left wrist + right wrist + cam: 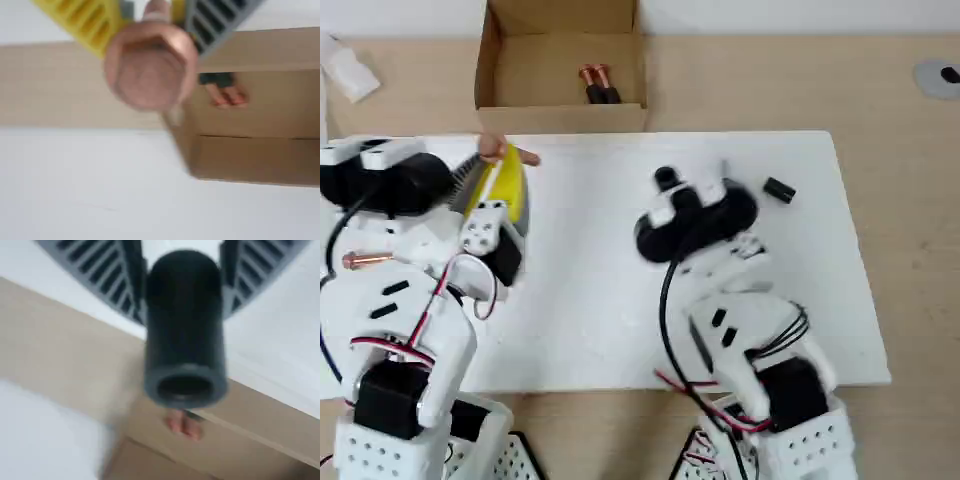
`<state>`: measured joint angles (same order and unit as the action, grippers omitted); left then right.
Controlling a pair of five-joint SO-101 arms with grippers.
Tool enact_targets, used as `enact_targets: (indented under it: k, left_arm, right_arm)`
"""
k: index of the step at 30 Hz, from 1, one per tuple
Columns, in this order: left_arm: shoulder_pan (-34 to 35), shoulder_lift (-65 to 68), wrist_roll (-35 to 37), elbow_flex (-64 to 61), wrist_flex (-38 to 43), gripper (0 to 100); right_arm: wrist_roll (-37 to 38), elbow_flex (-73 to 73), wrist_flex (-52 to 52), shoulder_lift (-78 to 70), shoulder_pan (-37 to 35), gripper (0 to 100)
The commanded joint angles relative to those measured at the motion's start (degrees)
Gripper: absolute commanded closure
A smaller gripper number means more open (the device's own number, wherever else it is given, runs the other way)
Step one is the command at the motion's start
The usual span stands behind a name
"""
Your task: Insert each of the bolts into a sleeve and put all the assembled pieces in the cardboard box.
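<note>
My left gripper [503, 158] is shut on a copper bolt [150, 70], whose hex head faces the wrist camera; in the high view the bolt [518, 155] sticks out near the box's front left corner. My right gripper [670, 182] is shut on a black sleeve [184, 330], open end toward the camera, over the middle of the white board [600, 300]. The cardboard box [510, 70] at the back holds two assembled pieces [598, 83]. Another copper bolt [362, 260] lies at the board's left. A spare black sleeve [779, 190] lies to the right.
The wooden table [880, 150] surrounds the board. A white object [350, 70] sits at the far left back, and a grey disc [938, 78] at the far right. The box's front wall [260, 155] stands close to the left gripper.
</note>
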<state>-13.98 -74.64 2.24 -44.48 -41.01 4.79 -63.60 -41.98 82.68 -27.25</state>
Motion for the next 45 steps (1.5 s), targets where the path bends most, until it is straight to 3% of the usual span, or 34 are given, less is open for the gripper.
enact_targets:
  k: [1,8,15,25,36,45]
  left_arm:
    - [-6.9,-0.4,0.2,0.4,1.9,100]
    - [-9.4,-0.7,0.1,-1.4,7.8,100]
    - [-9.3,-0.8,0.5,2.7,7.6,100]
    - [-9.9,-0.1,0.1,6.8,7.9,100]
    - [-9.9,-1.3,-3.4,-1.6,13.0,100]
    - [-9.9,-13.4,-3.4,-13.0,16.9,100]
  right_arm:
    - [1.4,-6.9,5.9,6.4,-5.3,98.8]
    - [3.4,-14.6,7.3,17.3,-7.3,98.8]
    - [-6.2,-19.5,6.9,24.7,-7.2,98.8]
    - [-7.7,-20.7,6.6,26.6,-7.5,98.8]
    - [-9.9,-24.9,9.2,26.9,-11.6,98.8]
    - [-7.0,-28.7,17.5,26.9,-16.7,98.8]
